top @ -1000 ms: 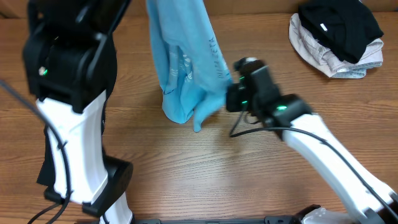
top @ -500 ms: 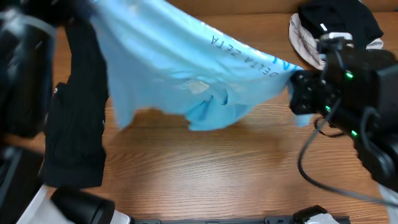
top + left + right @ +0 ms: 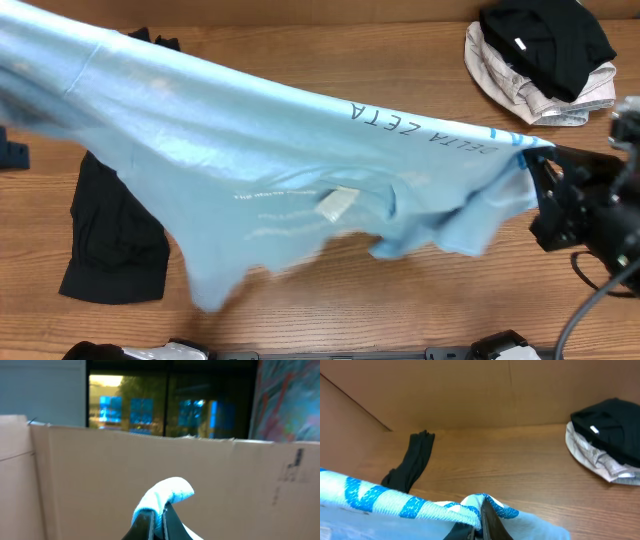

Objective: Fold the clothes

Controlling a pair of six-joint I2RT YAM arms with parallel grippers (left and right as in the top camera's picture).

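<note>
Light-blue shirt [image 3: 250, 150], a bunched hanging strip a second ago, now stretches wide above the counter [image 3: 400, 300], one edge clamped in my left fingers [image 3: 161, 525] and the other in my right fingers [image 3: 484, 520], so it looks ready to lay flat for folding.

The T-shirt [image 3: 250, 150] runs off the overhead view's left and top edges, so that end of it is out of sight. Its faint small print [image 3: 265, 197] is too blurred to read. It hides part of the black garment [image 3: 115, 250] on the desk [image 3: 400, 300]. The left fingers [image 3: 145, 527] and right fingers [image 3: 487, 520] are cut by the wrist views' lower edges. The right arm [image 3: 600, 220] is cropped at the overhead's right edge.
</note>
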